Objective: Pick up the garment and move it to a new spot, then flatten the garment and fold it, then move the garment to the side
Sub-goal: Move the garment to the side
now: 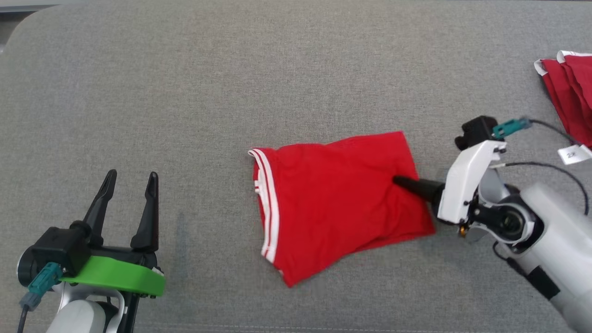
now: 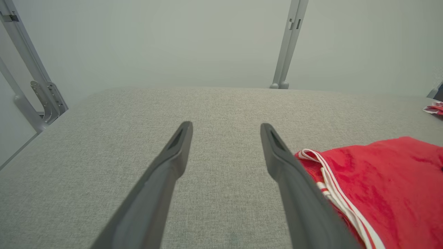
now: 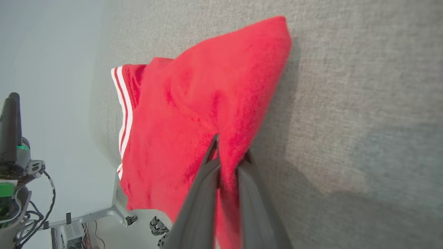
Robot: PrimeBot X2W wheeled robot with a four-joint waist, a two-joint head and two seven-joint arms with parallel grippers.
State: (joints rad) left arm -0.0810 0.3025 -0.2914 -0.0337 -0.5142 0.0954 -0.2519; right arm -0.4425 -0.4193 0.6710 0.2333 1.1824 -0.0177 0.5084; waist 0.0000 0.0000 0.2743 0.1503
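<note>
Right gripper (image 1: 398,181) is pinching the garment (image 1: 333,199): fingers pressed together on a fold of red fabric just in from its right-hand edge, cloth tenting up around the tips. The garment is lying about mid-surface (image 1: 185,92), a little toward the right edge, with its white-striped hem facing the left edge. Left gripper (image 1: 132,180) is sitting spread wide near the near-left corner, holding nothing, well apart from the cloth.

Risks I'm seeing:
- The bite is looking small. Can't tell how many layers it's catching; if only the top one, the lift is probably going to peel the garment open and leave the rest dragging.
- One-point grip away from any corner, so the cloth is likely bunching and twisting on the carry, which means more flattening work later.
- Thin fabric may be slipping out of the tips under a fast lift.
- A second red cloth (image 1: 571,88) with a white tag (image 1: 573,154) is lying at the far-right corner. Placing toward that side is risking overlap or a mix-up between the two.
</note>
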